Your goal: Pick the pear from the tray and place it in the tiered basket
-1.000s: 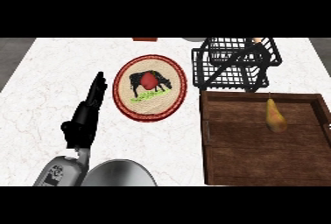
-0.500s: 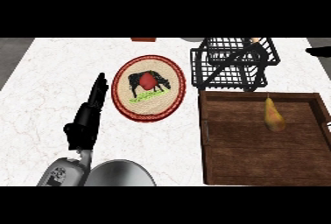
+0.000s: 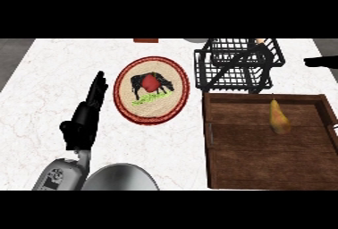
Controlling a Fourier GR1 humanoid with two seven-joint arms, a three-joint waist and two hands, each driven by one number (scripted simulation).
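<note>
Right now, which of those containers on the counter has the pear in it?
The brown wooden tray at the right holds the pear, not the black wire basket behind it or the round cow plate.

We see a white counter [image 3: 46, 89] veined with faint grey marbling. Near the centre, toward eleven o'clock, the round plate [image 3: 148, 67] has a red braided rim and a cream field with a black cow, a red patch on its flank and a strip of green grass. At one o'clock the tiered basket [image 3: 231, 78] is black wire. At four o'clock the tray [image 3: 264, 156] is dark brown wood grain. The pear [image 3: 279, 118] is yellow-orange. At eight o'clock the left hand [image 3: 86, 118] is black, its forearm [image 3: 63, 176] grey.
</note>
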